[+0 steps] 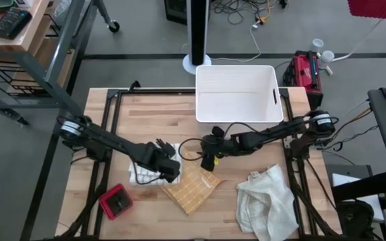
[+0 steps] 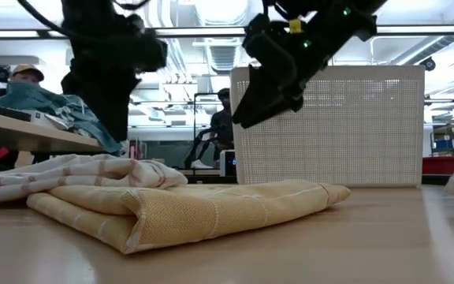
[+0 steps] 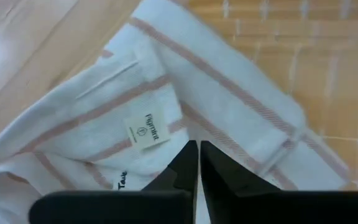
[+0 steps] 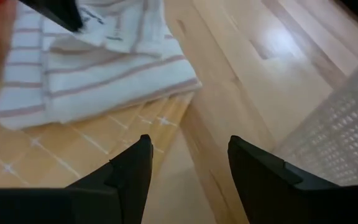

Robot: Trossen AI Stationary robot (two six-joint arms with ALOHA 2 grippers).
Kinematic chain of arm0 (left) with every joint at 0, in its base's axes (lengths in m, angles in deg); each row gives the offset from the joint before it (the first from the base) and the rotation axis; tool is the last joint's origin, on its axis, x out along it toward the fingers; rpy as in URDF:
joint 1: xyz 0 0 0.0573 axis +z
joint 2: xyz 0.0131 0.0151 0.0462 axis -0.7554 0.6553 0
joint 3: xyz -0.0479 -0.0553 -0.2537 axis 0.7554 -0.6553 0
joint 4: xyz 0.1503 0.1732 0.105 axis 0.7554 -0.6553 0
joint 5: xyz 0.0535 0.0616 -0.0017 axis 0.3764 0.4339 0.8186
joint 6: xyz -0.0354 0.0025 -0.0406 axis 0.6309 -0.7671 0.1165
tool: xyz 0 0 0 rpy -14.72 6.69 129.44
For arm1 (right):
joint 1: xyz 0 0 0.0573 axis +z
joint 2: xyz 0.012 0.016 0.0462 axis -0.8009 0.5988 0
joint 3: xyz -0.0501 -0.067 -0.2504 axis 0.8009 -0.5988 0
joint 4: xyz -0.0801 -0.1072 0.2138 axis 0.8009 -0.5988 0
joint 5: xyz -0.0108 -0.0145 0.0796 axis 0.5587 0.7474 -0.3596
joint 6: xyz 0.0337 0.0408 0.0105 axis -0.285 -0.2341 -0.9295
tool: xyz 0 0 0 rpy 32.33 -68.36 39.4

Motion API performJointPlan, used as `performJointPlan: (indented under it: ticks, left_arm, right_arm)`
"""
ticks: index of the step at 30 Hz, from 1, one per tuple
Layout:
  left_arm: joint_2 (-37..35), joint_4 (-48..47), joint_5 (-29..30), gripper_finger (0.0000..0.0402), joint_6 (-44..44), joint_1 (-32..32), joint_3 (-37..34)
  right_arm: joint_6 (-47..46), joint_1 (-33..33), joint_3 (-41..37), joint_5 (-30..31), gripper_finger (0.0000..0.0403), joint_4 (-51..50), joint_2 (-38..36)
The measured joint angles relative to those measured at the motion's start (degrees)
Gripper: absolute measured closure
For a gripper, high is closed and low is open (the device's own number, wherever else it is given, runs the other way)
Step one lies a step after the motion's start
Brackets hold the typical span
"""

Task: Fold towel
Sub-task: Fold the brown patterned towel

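A yellow checked towel lies folded on the wooden table, near the middle. A white towel with pink stripes lies folded at its left, one edge resting on the yellow one. My left gripper is shut and points steeply down just over the striped towel. In the low view it stands clear of the cloth. My right gripper is open, slanting down above the yellow towel's far edge, with nothing between its fingers.
A white perforated basket stands at the table's far edge. A crumpled cream towel lies at the near right and a red box at the near left. People sit in the room behind the table.
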Motion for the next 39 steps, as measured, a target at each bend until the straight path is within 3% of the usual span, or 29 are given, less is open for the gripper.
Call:
performJointPlan:
  ticks: [8,12,19,29,39]
  left_arm:
    - [7.17,-2.01,-2.45,0.0343,2.49,0.50,3.60]
    - [7.71,-4.87,-3.11,0.0332,7.97,0.45,3.15]
    - [5.71,-13.64,-3.29,0.0394,22.20,-2.64,2.86]
    - [0.92,-15.23,-15.93,0.0387,40.62,-9.43,2.94]
    - [0.20,-19.39,-16.05,0.0393,52.20,-16.00,2.94]
  right_arm:
    - [4.42,1.98,2.52,0.02,0.0202,-0.51,-0.15]
    - [6.49,1.95,3.36,0.08,0.0202,-0.54,-0.15]
    - [10.87,1.94,4.73,0.52,0.0202,0.21,-0.15]
    - [13.26,1.31,4.73,0.53,0.0202,2.94,-0.15]
    - [13.79,1.33,4.71,0.47,0.0202,2.99,-0.15]
